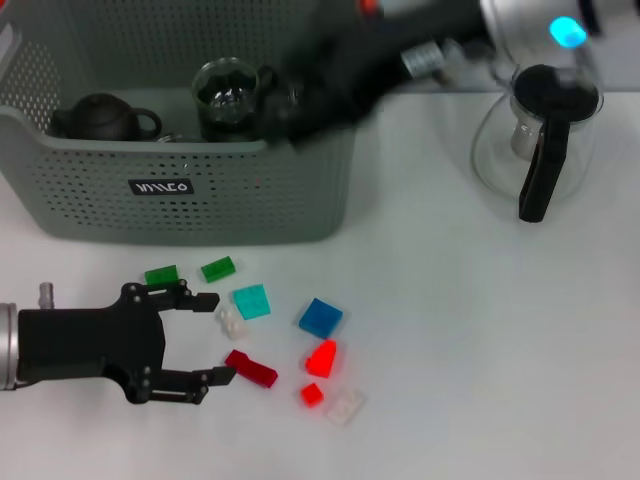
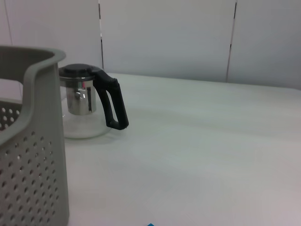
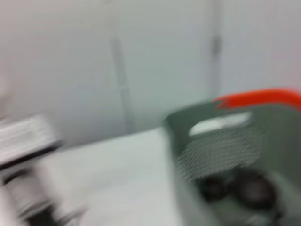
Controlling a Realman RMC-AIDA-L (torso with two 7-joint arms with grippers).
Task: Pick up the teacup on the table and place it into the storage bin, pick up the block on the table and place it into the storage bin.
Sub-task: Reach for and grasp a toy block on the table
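**Cup in bin; blocks on table**

The bin (image 1: 200, 190) was found at the rear left of the table (image 1: 480, 330), its black label (image 1: 161, 186) facing the head camera. A glass cup (image 1: 226, 97) was seen standing inside it, beside a dark teapot (image 1: 103, 117) also in the bin. An orange clip (image 3: 258, 98) was noted on the bin's rim in the right wrist view.

The right gripper (image 1: 300, 100) was located over the bin's right rim, just beside the cup — the arm was blurred, its jaws open, and it could not be told whether the cup was touched.

The left gripper (image 1: 212, 338) was observed low over the table in front of the bin, jaws spread wide and nothing held. A white block (image 1: 232, 322) lay between the fingertips; a red block (image 1: 251, 368) lay just beside the nearer fingertip. Contact with either could not be confirmed.

Other blocks were recorded loose on the table: two green (image 1: 161, 275) near the bin's front wall, a teal one (image 1: 251, 301), a blue one (image 1: 320, 317), and further red and white pieces nearby.

A glass jug (image 1: 535, 140) with a black handle was noted at the rear right, well apart from the bin; it was also seen in the left wrist view, beyond the bin's corner.
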